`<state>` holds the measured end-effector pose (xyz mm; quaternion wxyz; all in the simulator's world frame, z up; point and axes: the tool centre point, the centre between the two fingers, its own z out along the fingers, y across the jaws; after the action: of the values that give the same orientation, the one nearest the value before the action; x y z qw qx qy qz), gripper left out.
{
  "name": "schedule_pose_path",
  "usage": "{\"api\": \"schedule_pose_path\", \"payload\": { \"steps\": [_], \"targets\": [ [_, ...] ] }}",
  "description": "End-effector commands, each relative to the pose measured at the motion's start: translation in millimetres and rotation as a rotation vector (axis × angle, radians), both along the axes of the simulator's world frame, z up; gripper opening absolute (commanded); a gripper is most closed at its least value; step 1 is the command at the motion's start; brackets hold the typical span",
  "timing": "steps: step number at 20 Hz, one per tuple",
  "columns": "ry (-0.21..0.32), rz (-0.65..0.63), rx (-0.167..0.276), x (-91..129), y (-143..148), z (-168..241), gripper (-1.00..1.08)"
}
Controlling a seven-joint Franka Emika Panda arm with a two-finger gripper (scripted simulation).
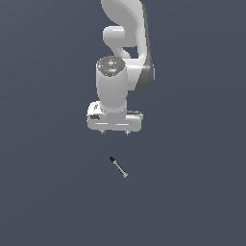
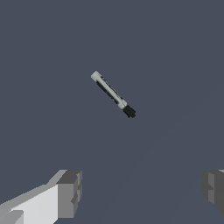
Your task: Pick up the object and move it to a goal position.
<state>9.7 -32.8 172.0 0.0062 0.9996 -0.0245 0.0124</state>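
Observation:
The object is a tiny thin rod (image 1: 118, 166), black at one end with a grey shaft and pale tip. It lies flat and diagonal on the dark floor, a little in front of the arm in the exterior view. It also shows in the wrist view (image 2: 113, 94). My gripper (image 1: 114, 133) hangs above the floor, behind the rod and apart from it. It is open and empty. In the wrist view the two grey fingertips (image 2: 70, 192) stand wide apart, with the gripper (image 2: 142, 190) clear of the rod.
The white arm (image 1: 122, 53) rises behind the gripper in the exterior view. The floor (image 1: 192, 192) is a plain dark grey-blue surface. No goal marker shows in either view.

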Motion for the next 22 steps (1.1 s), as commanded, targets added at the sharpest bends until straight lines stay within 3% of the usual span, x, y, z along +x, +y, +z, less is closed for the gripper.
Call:
{"api": "schedule_pose_path", "payload": {
  "steps": [1, 10, 22],
  "targets": [
    [0.0, 0.0, 0.0, 0.0, 0.0, 0.0, 1.0],
    [-0.026, 0.031, 0.012, 8.9, 16.0, 13.3, 1.0],
    [-0.02, 0.099, 0.005, 17.6, 15.4, 3.1, 1.0]
  ]
}}
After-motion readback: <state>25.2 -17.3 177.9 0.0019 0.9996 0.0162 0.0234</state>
